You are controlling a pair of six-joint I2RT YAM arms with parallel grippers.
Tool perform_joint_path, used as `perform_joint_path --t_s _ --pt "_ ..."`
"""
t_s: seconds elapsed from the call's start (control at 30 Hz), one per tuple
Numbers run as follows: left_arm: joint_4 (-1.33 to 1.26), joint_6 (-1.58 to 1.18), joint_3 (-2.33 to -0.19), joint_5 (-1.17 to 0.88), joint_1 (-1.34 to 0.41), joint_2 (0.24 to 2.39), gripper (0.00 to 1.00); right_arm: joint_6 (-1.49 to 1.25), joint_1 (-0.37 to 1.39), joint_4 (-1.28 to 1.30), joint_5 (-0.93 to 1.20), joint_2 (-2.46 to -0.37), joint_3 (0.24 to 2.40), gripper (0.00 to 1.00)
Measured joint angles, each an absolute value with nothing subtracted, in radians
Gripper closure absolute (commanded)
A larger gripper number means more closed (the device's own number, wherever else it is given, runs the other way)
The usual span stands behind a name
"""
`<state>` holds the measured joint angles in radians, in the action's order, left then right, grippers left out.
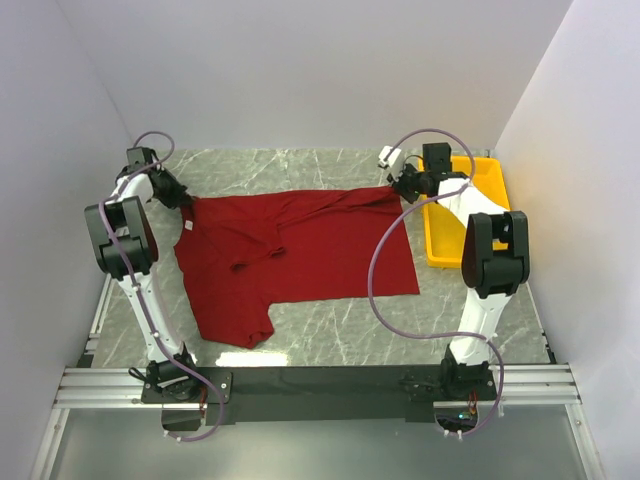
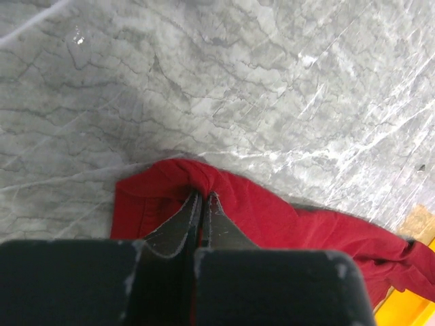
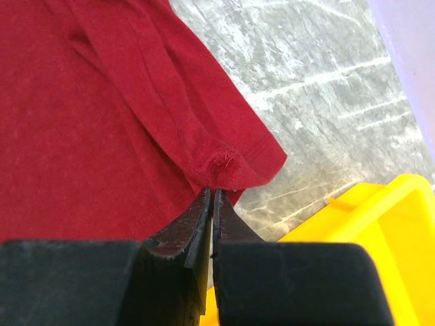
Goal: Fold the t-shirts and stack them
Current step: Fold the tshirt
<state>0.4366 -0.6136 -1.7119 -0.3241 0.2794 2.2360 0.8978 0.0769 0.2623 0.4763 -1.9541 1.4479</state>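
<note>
so the maroon t-shirt [image 1: 300,255] is lying spread out, a bit rumpled, on the marble table [image 1: 340,335] right beside the yellow tray [image 1: 445,240]; right gripper [image 3: 211,195] is clamped tight on the shirt corner closest to the tray, fingers pinched together on a little bunch of red cloth; left gripper [image 2: 202,198] is at the shirt's far corner, well away from the tray, jaws fully closed on a fold of fabric; the small white neck tag [image 1: 186,226] shows on that far side too
</note>
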Motion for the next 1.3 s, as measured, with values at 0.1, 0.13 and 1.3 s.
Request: perform_joint_path --t_s 0.1,0.13,1.3 --pt "0.44 -0.614 -1.718 -0.324 0.285 2.236 1.0 0.934 0.046 0.278 0.534 -1.954 1.455 0.96" --pt "0.44 -0.614 -1.72 -0.324 0.288 2.236 0.99 0.949 0.035 0.284 0.553 -1.954 1.457 0.96" --pt "0.432 -0.622 -1.757 -0.408 0.328 2.245 0.71 1.017 0.093 0.604 0.67 -1.956 1.634 0.48"
